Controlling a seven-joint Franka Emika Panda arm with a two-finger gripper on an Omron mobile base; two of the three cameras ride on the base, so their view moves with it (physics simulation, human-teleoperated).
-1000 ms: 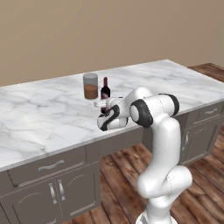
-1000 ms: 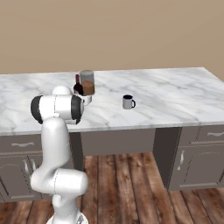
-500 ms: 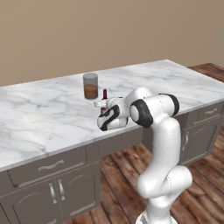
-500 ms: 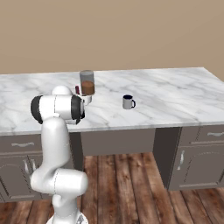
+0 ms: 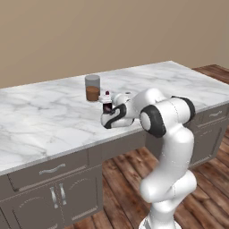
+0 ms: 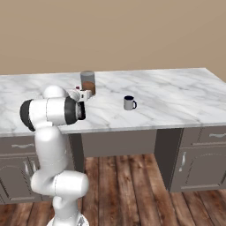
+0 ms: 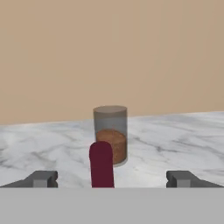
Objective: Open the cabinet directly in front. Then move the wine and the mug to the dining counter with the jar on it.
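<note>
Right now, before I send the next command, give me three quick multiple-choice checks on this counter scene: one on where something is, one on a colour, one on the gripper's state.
1. Where does the mug stand?
A. On the dining counter, apart from the jar, to its right in the right base view
B. On the floor
C. Inside the jar

2. What colour is the foil on the neck of the wine?
A. Green
B. Red
C. Silver

3. How does the gripper stand?
A. Shut on the jar
B. Shut on the mug
C. Open, fingers wide on either side of the wine's neck

Answers:
1. A: the right base view shows the mug on the marble top, clear of the jar.
2. B: the hand view shows a dark red neck rising in front of the jar.
3. C: the hand view shows both fingertips far apart, with gaps to the neck.
</note>
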